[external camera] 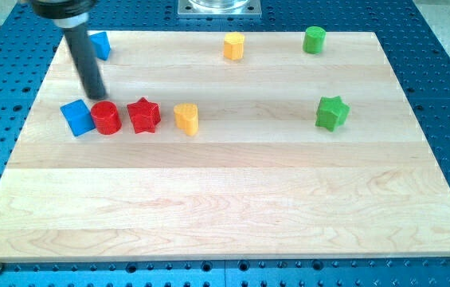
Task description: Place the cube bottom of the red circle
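A blue cube (76,117) lies on the wooden board at the view's left, touching the left side of a red circle block (106,118). My tip (97,96) stands just above the red circle and the cube's upper right corner, close to both. A red star (143,115) sits right of the red circle, touching or nearly touching it.
A yellow block (185,119) lies right of the red star. Another blue block (100,45) is partly hidden behind the rod at the top left. A yellow block (234,46) and green cylinder (314,39) sit at the top. A green star (332,112) is at the right.
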`<control>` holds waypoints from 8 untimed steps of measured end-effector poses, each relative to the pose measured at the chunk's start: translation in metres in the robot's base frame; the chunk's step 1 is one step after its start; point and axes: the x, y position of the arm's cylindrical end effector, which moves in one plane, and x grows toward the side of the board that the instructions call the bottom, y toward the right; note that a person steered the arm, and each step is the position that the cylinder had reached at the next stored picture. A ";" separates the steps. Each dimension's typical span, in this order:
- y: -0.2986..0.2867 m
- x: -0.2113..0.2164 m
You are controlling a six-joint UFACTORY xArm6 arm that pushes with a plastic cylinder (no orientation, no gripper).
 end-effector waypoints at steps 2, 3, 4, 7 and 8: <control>-0.034 0.079; -0.035 0.037; -0.005 0.056; -0.028 0.149; -0.023 0.155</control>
